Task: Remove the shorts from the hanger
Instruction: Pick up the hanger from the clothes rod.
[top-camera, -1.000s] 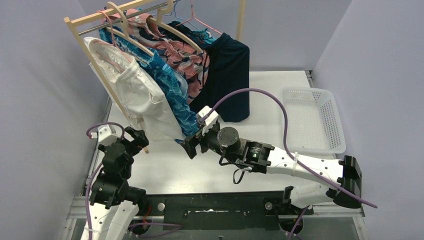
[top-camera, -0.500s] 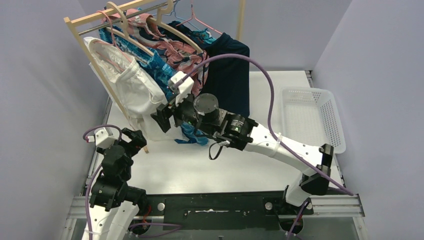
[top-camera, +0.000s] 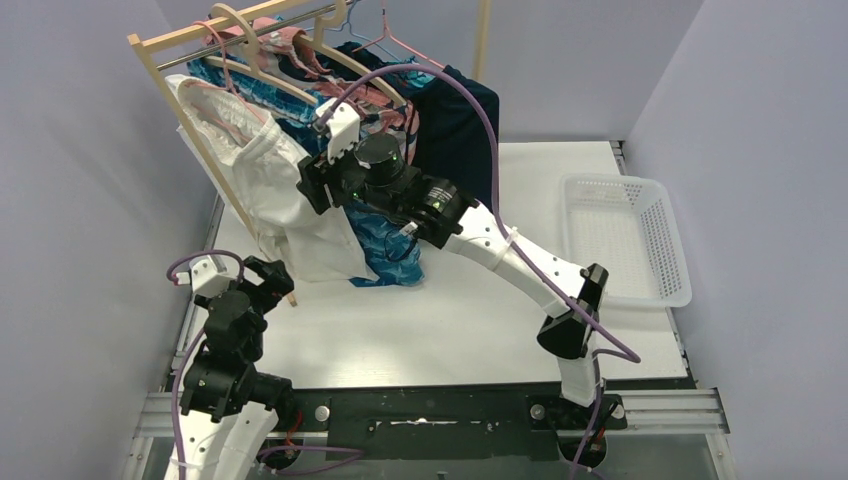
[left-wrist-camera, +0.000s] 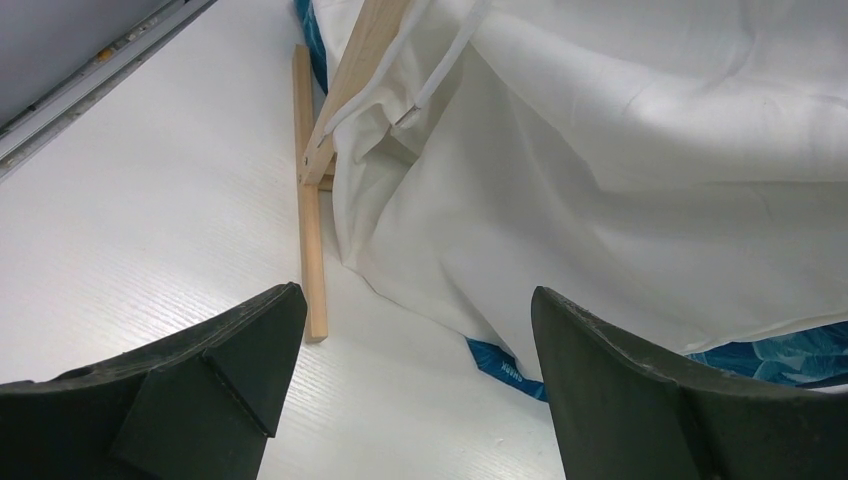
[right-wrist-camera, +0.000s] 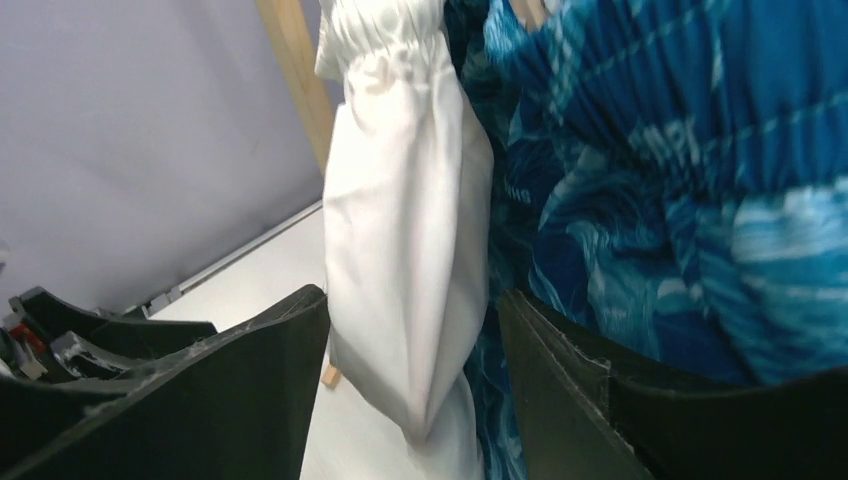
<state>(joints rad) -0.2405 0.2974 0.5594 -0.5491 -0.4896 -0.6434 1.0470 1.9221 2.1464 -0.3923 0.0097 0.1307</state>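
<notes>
Right pincer (top-camera: 308, 186) higher than before — white shorts (right-wrist-camera: 400, 230) between its spread jaws

Right pincer (right-wrist-camera: 410, 310) hemmed in — white shorts (right-wrist-camera: 400, 200) ahead, blue shorts (right-wrist-camera: 640, 200) beside.

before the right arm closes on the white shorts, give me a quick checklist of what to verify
1. The right gripper is open: ok, jaws wide apart.
2. The white shorts line up with its gap: ok in the right wrist view.
3. Fabric is deep enough between the fingers: cannot tell.
4. The blue wave shorts are out of the grasp: cannot tell, they hang right beside one finger.
5. The left gripper is out of the way: ok, it is open, low by the rack foot and holding nothing.
</notes>
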